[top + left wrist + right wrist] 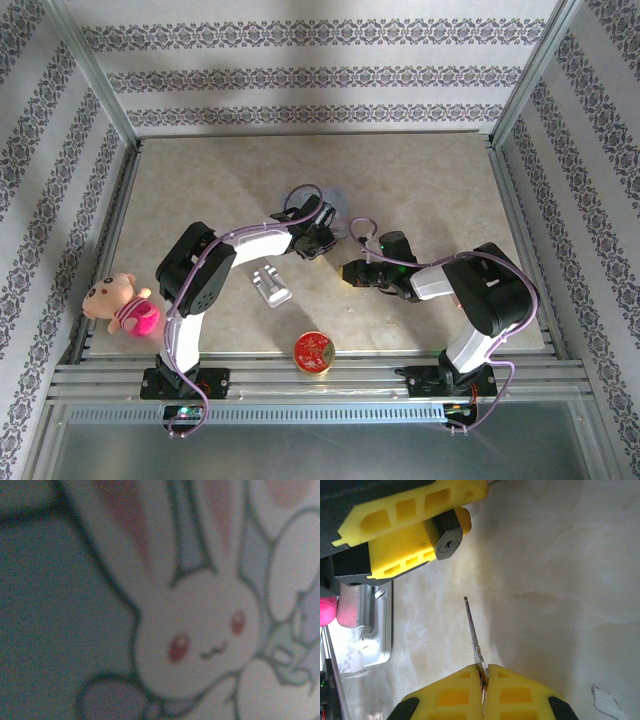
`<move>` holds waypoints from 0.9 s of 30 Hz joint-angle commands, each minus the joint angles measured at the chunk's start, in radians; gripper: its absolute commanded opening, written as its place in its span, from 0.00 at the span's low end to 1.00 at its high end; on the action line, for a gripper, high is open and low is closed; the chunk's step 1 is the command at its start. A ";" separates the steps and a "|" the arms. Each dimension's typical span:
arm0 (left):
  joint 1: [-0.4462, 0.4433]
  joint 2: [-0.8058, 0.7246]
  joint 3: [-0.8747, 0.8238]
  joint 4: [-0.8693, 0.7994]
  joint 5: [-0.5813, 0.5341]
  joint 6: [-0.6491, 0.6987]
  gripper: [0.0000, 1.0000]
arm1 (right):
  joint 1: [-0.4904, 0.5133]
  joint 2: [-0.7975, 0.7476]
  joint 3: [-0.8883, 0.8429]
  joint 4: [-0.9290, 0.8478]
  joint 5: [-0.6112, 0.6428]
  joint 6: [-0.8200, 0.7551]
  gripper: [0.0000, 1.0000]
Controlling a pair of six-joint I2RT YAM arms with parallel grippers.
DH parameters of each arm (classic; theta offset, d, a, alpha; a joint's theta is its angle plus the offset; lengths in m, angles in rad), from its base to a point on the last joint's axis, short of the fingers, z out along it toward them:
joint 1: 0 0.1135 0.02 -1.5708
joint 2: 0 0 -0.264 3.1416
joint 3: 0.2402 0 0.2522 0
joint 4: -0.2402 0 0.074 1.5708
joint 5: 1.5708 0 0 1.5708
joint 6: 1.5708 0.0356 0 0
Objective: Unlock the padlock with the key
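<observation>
one padlock [448, 539] clamped in left gripper [453, 527], one key [472, 630] pinched by right gripper [483, 680].

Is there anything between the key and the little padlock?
No. In the right wrist view, the gap from the key to the padlock is empty, with bare table behind.
</observation>
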 commanded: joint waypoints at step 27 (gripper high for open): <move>0.009 -0.022 -0.004 0.020 0.042 -0.013 0.06 | 0.031 0.062 0.095 -0.001 0.001 -0.014 0.00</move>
